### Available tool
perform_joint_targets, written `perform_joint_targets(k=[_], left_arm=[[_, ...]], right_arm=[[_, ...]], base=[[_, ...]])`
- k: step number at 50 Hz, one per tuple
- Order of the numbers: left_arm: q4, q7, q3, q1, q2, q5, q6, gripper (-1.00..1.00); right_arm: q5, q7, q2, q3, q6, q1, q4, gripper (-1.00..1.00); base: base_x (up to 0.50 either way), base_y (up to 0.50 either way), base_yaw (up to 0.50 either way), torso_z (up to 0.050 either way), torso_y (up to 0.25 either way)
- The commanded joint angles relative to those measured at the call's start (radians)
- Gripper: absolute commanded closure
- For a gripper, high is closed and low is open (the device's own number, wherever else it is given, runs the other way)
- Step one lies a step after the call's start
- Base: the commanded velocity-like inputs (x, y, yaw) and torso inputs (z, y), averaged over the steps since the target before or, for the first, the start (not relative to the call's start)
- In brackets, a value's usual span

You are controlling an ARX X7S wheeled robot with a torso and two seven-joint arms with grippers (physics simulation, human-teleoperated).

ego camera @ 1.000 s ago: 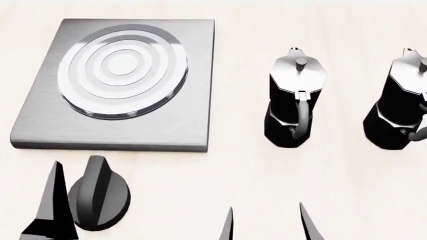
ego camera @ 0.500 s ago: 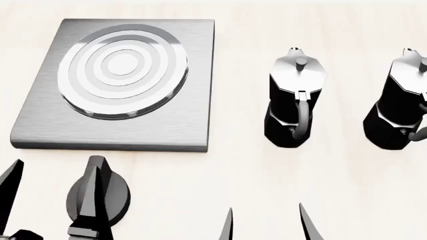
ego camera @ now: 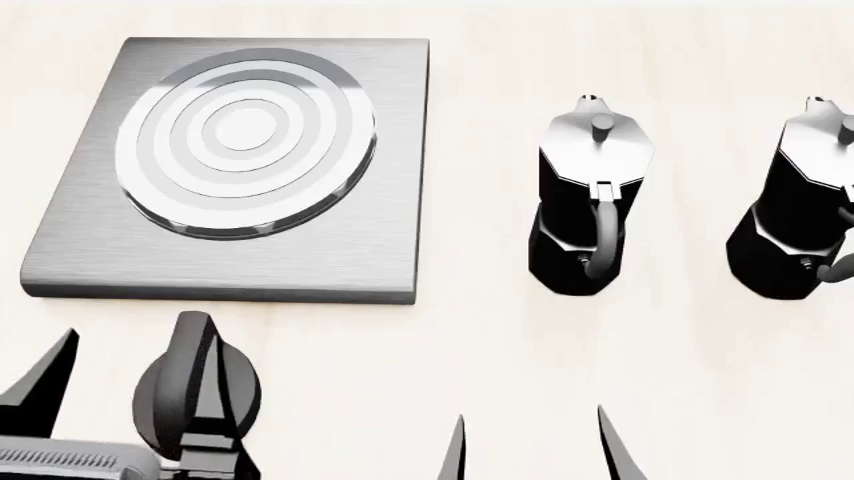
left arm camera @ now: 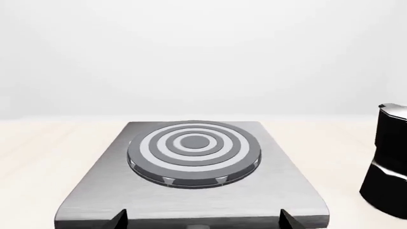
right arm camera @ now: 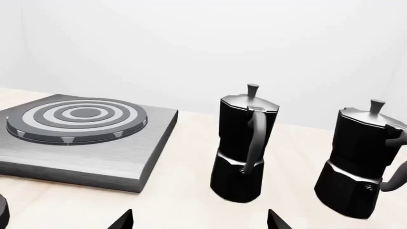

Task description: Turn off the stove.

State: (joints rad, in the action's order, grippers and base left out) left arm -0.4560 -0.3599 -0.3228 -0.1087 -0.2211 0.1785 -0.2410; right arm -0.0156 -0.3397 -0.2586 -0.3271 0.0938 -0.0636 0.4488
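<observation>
The stove (ego camera: 380, 250) is a flat brushed-grey plate with a ringed round burner (ego camera: 244, 140) at the far left of the head view. Its black ridged knob (ego camera: 167, 390) lies on the table just in front of it. My left gripper (ego camera: 127, 395) is open; one finger stands left of the knob and the other overlaps its ridge. In the left wrist view the stove (left arm camera: 286, 186) fills the middle, with the left gripper (left arm camera: 202, 219) wide open before its front edge. My right gripper (ego camera: 534, 450) is open and empty over bare table, as the right wrist view (right arm camera: 199, 220) shows.
Two black moka pots with silver lids stand right of the stove, one (ego camera: 591, 200) mid-table and one (ego camera: 801, 200) at the right edge. Both show in the right wrist view (right arm camera: 245, 148) (right arm camera: 359, 162). The table is pale wood.
My left gripper has stayed open and moved forward and right, so its fingers now straddle the knob's left half; its wrist has come into view. The right gripper has not moved.
</observation>
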Motion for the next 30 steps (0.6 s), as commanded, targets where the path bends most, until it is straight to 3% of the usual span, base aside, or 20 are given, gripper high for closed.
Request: perform_joint_targets(k=[1, 30], left_arm=[[0.074, -0.017, -0.001, -0.019, 0.007, -0.015, 0.024, -1.00], [0.232, -0.029, -0.013, -0.061, 0.022, -0.015, 0.058, -1.00]], right_arm=[[-0.004, -0.005, -0.004, -0.004, -0.002, 0.002, -0.003, -1.00], [-0.010, -0.016, -0.014, -0.014, 0.001, 0.005, -0.002, -1.00]], base=[[0.00, 0.00, 0.00, 0.000, 0.000], [0.00, 0.00, 0.00, 0.000, 0.000]])
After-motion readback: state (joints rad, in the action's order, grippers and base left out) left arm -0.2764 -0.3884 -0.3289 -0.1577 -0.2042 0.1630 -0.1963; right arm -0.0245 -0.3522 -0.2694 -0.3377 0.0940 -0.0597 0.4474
